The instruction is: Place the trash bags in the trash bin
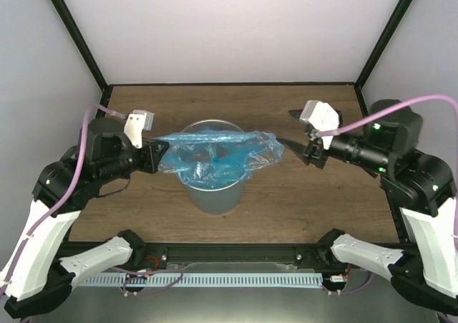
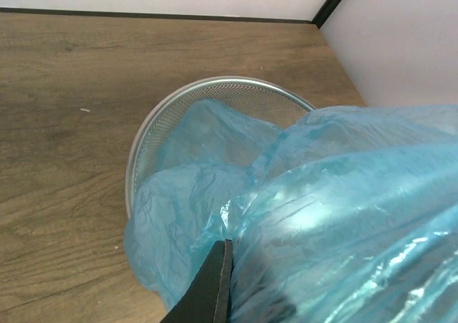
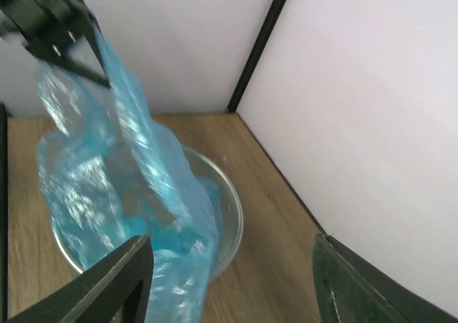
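Top external view: left gripper (image 1: 159, 155) pinches the trash bag (image 1: 215, 155) draped across the trash bin (image 1: 215, 194), right gripper (image 1: 288, 129) gapes open, so the unsupported right edge may slide outside.

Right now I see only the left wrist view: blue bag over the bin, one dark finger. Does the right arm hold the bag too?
Observer: No. The right gripper has its jaws wide apart; the bag is loose by one of them, not clamped.
Operator: How does the bag lie on the bin?
Observer: From the top view it stretches across the mouth of the bin, and its right end reaches out past the rim.
Operator: Is my own grip good?
Observer: The left gripper is shut on the bag's left end, just outside the bin's left rim.
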